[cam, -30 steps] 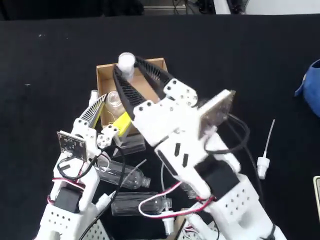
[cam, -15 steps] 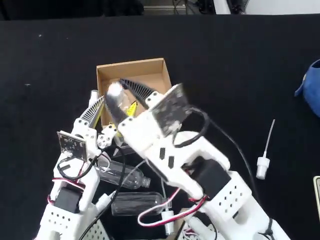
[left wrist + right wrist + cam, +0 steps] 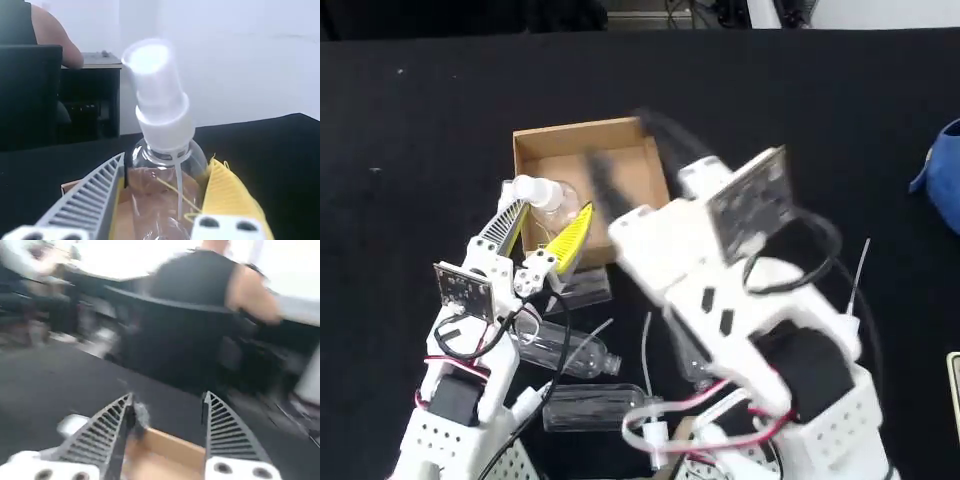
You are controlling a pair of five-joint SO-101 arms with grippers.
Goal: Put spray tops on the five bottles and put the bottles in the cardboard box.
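**Capped bottle held at the box's edge, right hand spread above it**

The left hand point(image 3: 550, 205) pinches a clear plastic bottle point(image 3: 550, 203) between its grey and yellow fingers. It grips the body just below the shoulder, which leaves the neck free. A white spray top point(image 3: 160, 100) sits on that neck, its thin dip tube running down inside the bottle. The cap leans a little to one side, so I judge it may not be fully seated. The bottle is held roughly upright over the near-left corner of the brown cardboard box point(image 3: 580, 130). I cannot tell whether its base touches the box floor. That position suits lowering it straight in once the cap is trusted.

The left arm reaches forward from the table's near-left edge, wrist level, with the fingers pointing toward the box.

The right hand point(image 3: 169, 397) is spread wide and holds nothing. It hangs above the box's open middle, apart from the bottle, with its arm arched high across the centre of the black table point(image 3: 420, 120). From there it could press the cap down or leave for another part.

Four more clear bottles point(image 3: 565, 350) lie on their sides, uncapped, near the arm bases. Most of the task seems yet to be done.
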